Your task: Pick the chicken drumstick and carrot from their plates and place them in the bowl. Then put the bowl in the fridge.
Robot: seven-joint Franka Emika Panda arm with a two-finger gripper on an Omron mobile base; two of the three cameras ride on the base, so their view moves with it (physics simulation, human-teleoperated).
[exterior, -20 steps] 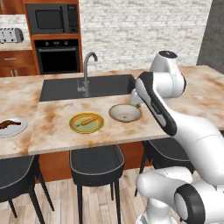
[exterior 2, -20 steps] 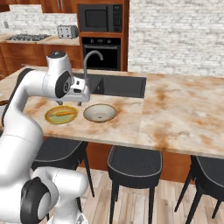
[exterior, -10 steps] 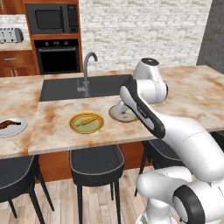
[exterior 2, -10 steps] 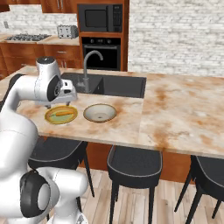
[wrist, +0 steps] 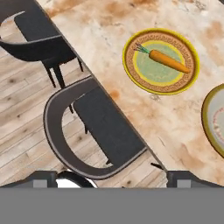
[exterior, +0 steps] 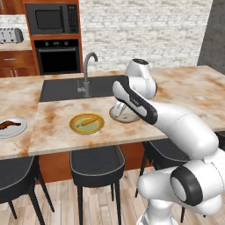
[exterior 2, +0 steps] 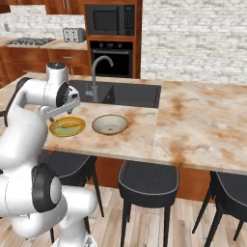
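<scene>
The orange carrot point(wrist: 169, 61) lies on the yellow-rimmed plate with a green centre point(wrist: 131, 65), also seen on the counter point(exterior: 87, 123) point(exterior 2: 67, 127). The tan bowl point(exterior 2: 110, 124) stands just right of that plate; my arm partly hides the bowl point(exterior: 125, 115) in the left base view. At the counter's far left, the dark drumstick point(exterior: 9, 125) rests on a grey-white plate point(exterior: 17, 130). My gripper point(wrist: 116, 177) hangs above the counter's front edge beside the carrot plate, open, its fingertips point(wrist: 43, 177) wide apart with nothing between them. The fridge is out of view.
A dark sink point(exterior: 74, 88) with a curved tap point(exterior: 86, 74) lies behind the plates. Black stools point(wrist: 96, 127) point(exterior: 94, 162) stand under the counter's front edge. A wall oven point(exterior: 57, 55), microwave and toaster point(exterior: 11, 35) line the back wall.
My arm has swung left toward the carrot plate, hiding more of the bowl in the left base view. The plates, bowl and food have not moved.
</scene>
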